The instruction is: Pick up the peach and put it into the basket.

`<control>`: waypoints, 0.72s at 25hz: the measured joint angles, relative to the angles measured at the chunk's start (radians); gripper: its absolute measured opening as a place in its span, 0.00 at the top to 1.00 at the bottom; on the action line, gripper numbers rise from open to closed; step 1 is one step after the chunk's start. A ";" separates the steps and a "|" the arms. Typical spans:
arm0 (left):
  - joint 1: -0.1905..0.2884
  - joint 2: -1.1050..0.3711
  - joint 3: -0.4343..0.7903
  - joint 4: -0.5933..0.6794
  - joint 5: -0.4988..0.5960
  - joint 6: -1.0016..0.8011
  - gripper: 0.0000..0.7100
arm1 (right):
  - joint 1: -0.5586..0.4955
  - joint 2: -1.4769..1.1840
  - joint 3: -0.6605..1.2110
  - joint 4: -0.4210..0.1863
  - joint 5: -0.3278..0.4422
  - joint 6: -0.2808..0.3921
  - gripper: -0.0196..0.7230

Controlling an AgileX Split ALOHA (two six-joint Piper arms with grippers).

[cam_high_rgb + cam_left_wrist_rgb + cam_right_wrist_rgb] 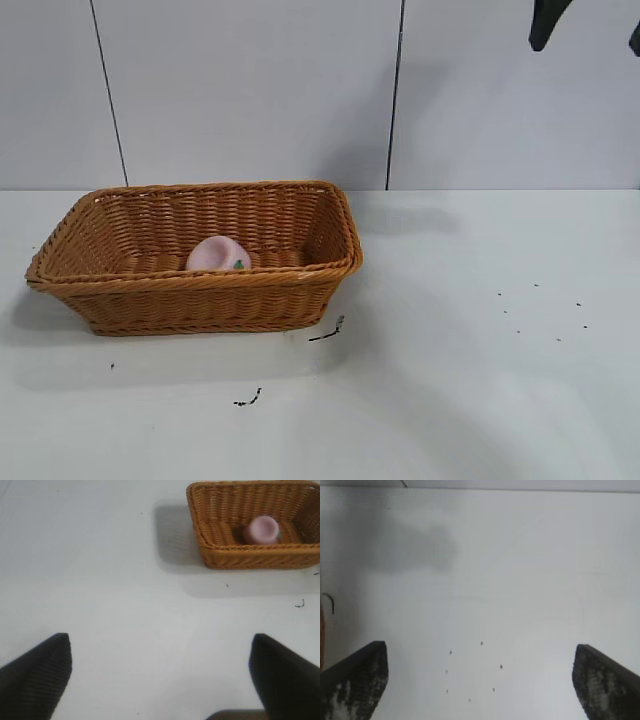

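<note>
The right claw (480, 680) hangs high over the white surface (480, 400) with its dark fingers spread wide and nothing between them; in the exterior view it shows at about one o'clock. The small pale pink dome-shaped toy peach (218, 254) lies well apart from it, toward eight o'clock, inside the large orange-brown woven wicker basket (200, 300). The left claw (160, 680) is parked, also wide and empty.
</note>
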 joint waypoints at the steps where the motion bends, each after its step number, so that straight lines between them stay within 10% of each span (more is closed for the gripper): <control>1: 0.000 0.000 0.000 0.000 0.000 0.000 0.02 | 0.000 -0.056 0.065 0.000 0.000 -0.002 0.04; 18: 0.000 0.000 0.000 0.000 0.000 0.000 0.02 | 0.000 -1.158 1.160 0.015 -0.060 -0.013 0.04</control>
